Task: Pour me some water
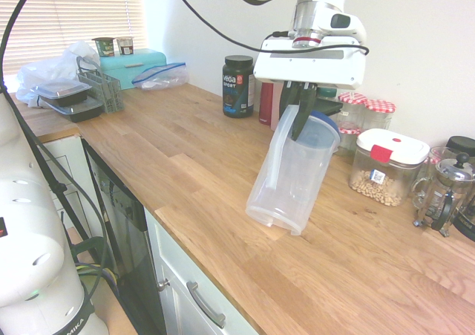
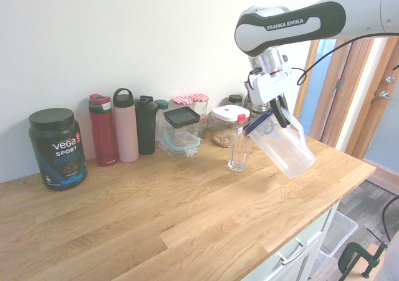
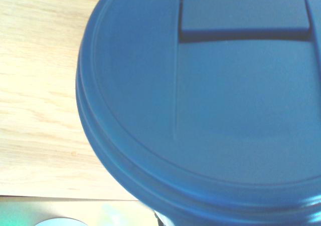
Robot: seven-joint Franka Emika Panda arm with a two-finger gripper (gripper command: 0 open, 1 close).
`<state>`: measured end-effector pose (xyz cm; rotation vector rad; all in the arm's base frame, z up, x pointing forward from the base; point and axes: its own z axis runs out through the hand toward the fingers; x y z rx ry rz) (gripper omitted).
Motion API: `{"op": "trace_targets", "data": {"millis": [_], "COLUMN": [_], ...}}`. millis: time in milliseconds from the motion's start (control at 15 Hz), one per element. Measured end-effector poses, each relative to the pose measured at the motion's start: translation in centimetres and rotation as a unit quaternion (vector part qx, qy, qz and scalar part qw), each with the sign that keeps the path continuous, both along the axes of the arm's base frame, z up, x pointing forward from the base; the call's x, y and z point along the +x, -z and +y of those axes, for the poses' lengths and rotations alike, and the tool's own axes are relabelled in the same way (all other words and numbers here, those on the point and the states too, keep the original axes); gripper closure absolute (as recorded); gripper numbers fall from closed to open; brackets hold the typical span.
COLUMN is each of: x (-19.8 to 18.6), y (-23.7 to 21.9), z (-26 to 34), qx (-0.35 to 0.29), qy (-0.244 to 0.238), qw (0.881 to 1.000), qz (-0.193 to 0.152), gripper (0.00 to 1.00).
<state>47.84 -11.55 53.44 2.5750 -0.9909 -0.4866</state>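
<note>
Holding: claw (image 2: 278, 114) clamped on one tilted pitcher (image 2: 283, 145) — seemingly empty | one glass (image 2: 239, 152) | three bottles (image 2: 125, 126)

A black protein tub (image 2: 57, 147), red bottle (image 2: 103, 130) and pink bottle (image 2: 126, 125) stand along the wall, well apart from the claw (image 2: 282, 116); red-lidded jar (image 1: 387, 166) sits nearer.

A clear, smooth plastic pitcher (image 2: 284, 147) with a matt blue plastic lid (image 3: 210, 110) hung from the gripper (image 1: 303, 116) above a pale wooden worktop (image 1: 223, 171) of satin finish. Just beside the lid stood a glossy clear drinking glass (image 2: 239, 154); behind it, a clear container (image 2: 229, 126) with a white plastic lid.
</note>
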Motion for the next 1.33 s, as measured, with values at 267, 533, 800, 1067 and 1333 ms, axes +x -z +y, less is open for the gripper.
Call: {"op": "trace_targets", "data": {"millis": [267,533,800,1067,1333], "x": [-1.7,-8.9,-15.1,-20.9,-23.0], "y": [-0.4,-2.2,-3.3,0.7,2.0], "z": [-0.3,-4.1,-3.1,-3.2,-2.7], "qx": [0.031,0.071,0.079,0.07,0.045], "qy": [-0.014,-0.026,-0.022,0.023,0.072], "qw": [0.996,0.985,0.965,0.945,0.912], "qz": [-0.078,-0.157,-0.248,-0.319,-0.4], "gripper": [1.0,1.0,1.0,1.0,1.0]}}
